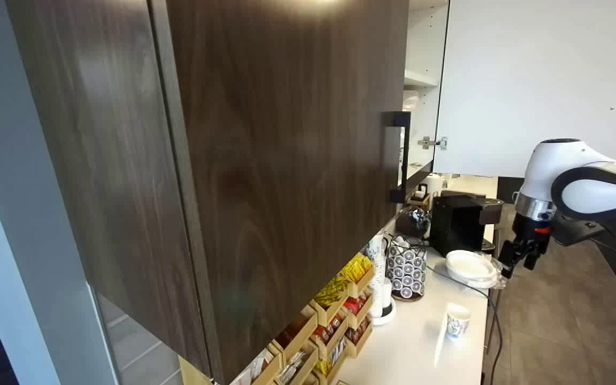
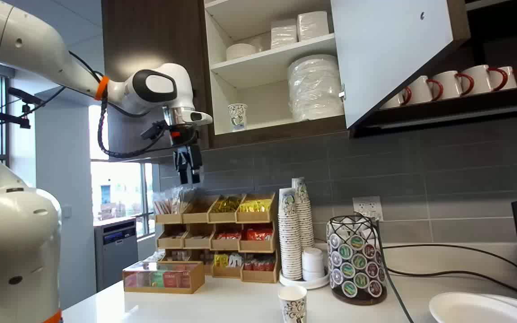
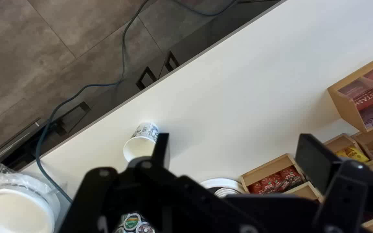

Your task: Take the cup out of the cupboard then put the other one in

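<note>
The cupboard stands open in both exterior views; its dark brown door with the black bar handle fills much of an exterior view. A patterned paper cup stands upright on its bottom shelf, near the left side. Another patterned cup stands upright on the white counter; it also shows in an exterior view and the wrist view. My gripper points down, open and empty, lower than the cupboard's floor and to its left. In the wrist view the fingers are wide apart with nothing between them.
The open white door juts out at the right. Wrapped plates share the bottom shelf. On the counter are a snack rack, cup stacks, a pod holder, a tea box and plates.
</note>
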